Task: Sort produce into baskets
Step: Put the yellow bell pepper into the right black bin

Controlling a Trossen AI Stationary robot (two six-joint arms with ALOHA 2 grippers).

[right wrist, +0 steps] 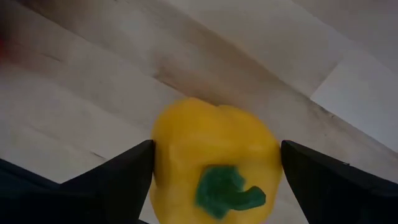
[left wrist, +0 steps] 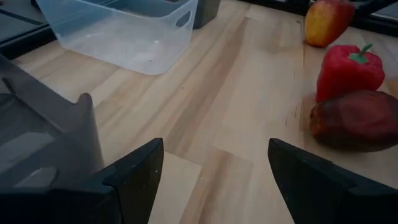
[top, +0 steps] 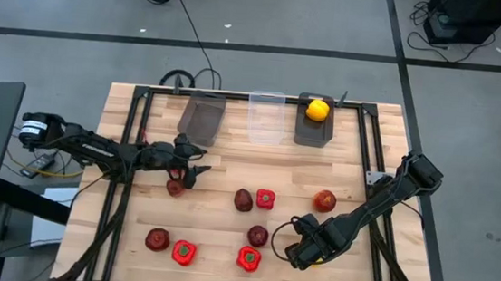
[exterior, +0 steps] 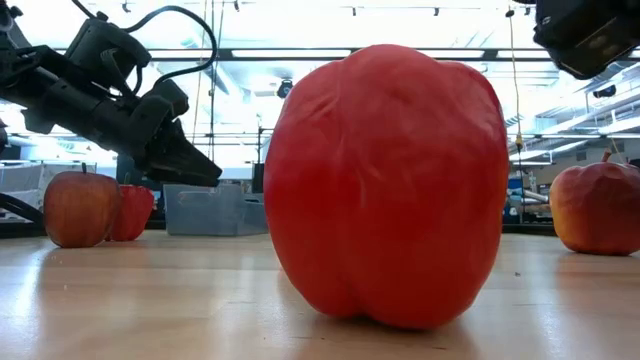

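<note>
Red bell pepper (exterior: 385, 185) fills the low view, nearest the lens, resting on the table (top: 230, 171). Left gripper (top: 195, 174) hangs open and empty just above a maroon fruit (top: 175, 187), below the left grey basket (top: 201, 118). Clear basket (top: 266, 116) sits mid-row; right grey basket (top: 314, 121) holds a yellow piece. Right gripper (right wrist: 211, 163) straddles a yellow pepper (right wrist: 214, 163), fingers spread either side; contact cannot be told.

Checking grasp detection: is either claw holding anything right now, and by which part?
The left claw holds nothing. The right claw straddles a yellow pepper across its sides, but whether it actually grips it cannot be told.
</note>
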